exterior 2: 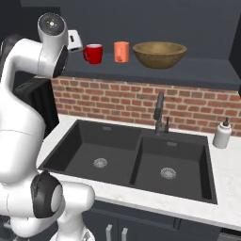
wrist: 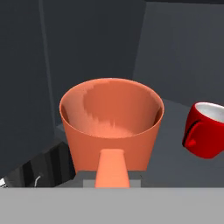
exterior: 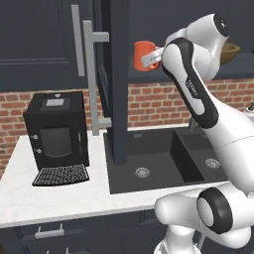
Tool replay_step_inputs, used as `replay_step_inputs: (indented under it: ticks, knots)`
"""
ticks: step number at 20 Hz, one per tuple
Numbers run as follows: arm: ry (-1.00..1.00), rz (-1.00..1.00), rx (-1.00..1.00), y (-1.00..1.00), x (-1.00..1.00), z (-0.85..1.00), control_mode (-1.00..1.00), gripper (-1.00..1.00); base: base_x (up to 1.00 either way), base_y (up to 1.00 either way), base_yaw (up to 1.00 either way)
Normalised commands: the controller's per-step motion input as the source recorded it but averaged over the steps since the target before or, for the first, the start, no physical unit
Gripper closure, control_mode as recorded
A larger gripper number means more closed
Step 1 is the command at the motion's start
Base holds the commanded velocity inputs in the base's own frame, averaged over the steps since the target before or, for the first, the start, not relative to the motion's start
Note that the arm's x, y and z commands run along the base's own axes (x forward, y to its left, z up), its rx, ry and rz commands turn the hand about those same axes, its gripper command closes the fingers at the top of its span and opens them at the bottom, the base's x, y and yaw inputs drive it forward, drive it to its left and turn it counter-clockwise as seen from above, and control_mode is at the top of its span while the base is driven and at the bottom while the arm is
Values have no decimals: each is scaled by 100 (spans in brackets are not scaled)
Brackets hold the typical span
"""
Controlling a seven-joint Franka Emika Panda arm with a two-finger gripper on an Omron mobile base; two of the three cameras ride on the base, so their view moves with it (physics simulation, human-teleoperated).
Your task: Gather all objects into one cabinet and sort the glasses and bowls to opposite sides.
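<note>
1. My claw (wrist: 112, 183) is clamped on the salmon-orange cup (wrist: 111, 127), gripping it by the handle side. In the hand view the cup sits right at the fingertips, mouth up, with its handle pointing back toward me.

2. From the left base view I see the same cup (exterior: 144, 55) held up at the level of the open cabinet's lower shelf (exterior 2: 197, 69), just past the edge of the open door (exterior: 113, 84) with its long grey handle (exterior: 93, 74).

3. The relation that matters: the red cup (wrist: 205, 130) stands on the shelf just to the right of my held cup, close but apart. Beyond it, in the right base view, the red cup (exterior 2: 93, 53), a second salmon-orange cup (exterior 2: 121, 52) and the brown bowl (exterior 2: 159, 54) line up left to right.

4. So the cups sit on the left and the bowl on the right; my held cup is leftmost of all.

5. My judgement: I should set it down on the bare shelf left of the red cup, keeping clear of it.
</note>
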Motion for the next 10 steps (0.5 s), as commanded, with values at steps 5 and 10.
replay_step_inputs:
  ticks: [5,10]
  knots:
    - [-1,0,0,0,0,-3,-100,100,0,0,0]
    - [7,0,1,0,8,-24,-100,100,0,0,0]
